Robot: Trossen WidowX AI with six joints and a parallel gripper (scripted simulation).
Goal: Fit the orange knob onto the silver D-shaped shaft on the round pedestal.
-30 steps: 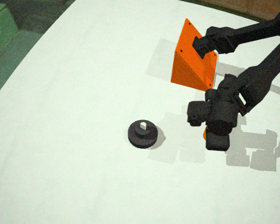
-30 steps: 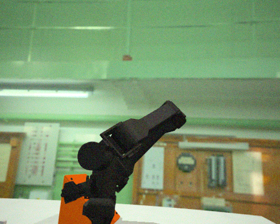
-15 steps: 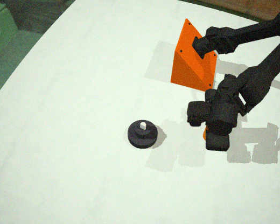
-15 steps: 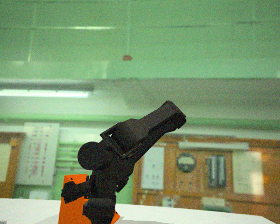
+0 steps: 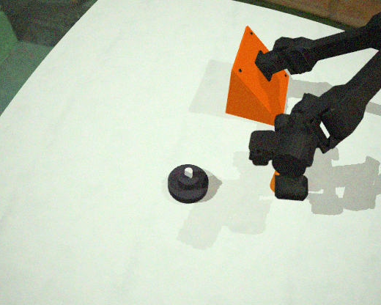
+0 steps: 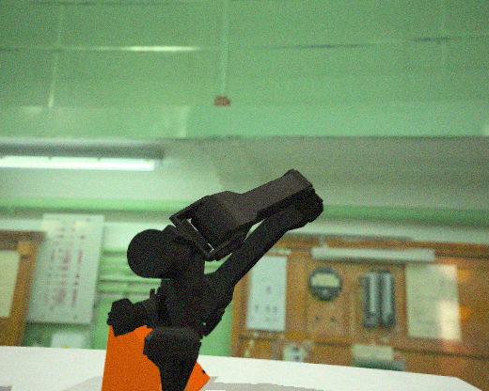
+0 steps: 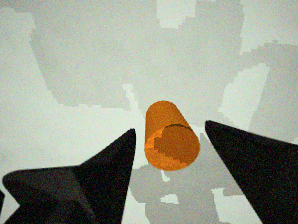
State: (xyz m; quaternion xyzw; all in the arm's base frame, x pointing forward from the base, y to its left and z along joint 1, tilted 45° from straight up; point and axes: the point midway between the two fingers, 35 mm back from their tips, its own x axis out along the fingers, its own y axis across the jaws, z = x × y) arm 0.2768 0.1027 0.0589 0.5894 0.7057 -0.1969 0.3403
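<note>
The orange knob (image 5: pixel 272 184) (image 7: pixel 170 120) is between my gripper's fingers, mostly behind the gripper in the top view. My gripper (image 7: pixel 169 128) is open, with a gap on both sides of the knob in the wrist view. The knob's broad round end faces the wrist camera; its hole is not visible. The round black pedestal (image 5: pixel 187 196) stands to the left of the gripper in the top view, with the silver shaft (image 5: pixel 188 171) bare and upright. In the exterior view, the knob and fingertips are not visible.
An orange wedge block (image 5: pixel 240 89) (image 6: pixel 127 364) stands on the white table (image 5: pixel 79 220), behind the gripper in the top view. A black arm-like part (image 5: pixel 271 64) crosses in front of its sloping face. The table's far-left edge shows in that view.
</note>
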